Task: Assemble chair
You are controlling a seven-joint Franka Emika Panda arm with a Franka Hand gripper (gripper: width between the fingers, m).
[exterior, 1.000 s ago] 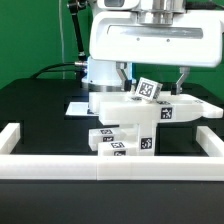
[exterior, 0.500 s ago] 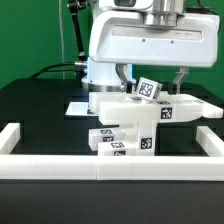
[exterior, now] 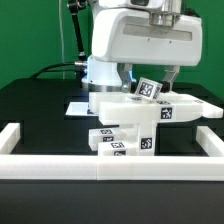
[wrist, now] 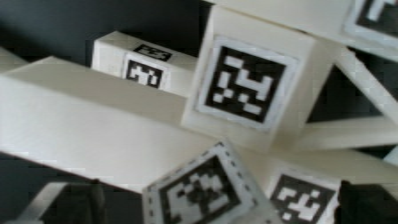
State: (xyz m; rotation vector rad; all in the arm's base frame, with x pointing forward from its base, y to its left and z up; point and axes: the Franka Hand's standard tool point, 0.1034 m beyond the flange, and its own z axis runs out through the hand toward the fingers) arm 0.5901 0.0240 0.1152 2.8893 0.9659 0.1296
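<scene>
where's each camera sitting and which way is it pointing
exterior view: off the arm, low on the near side of the long white border rail, facing across the black table at the white blocky tagged plastic chair parts; it shows the big white robot arm and its open gripper above them.
wrist view: on the wrist, pointing closely at the chair parts; no finger clearly shows.
shared: both see the chair parts and their black-and-white tags.

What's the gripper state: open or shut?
Open. In the exterior view the gripper has its fingers spread wide, either side of the chair's tilted tagged block, not pinching it.
</scene>
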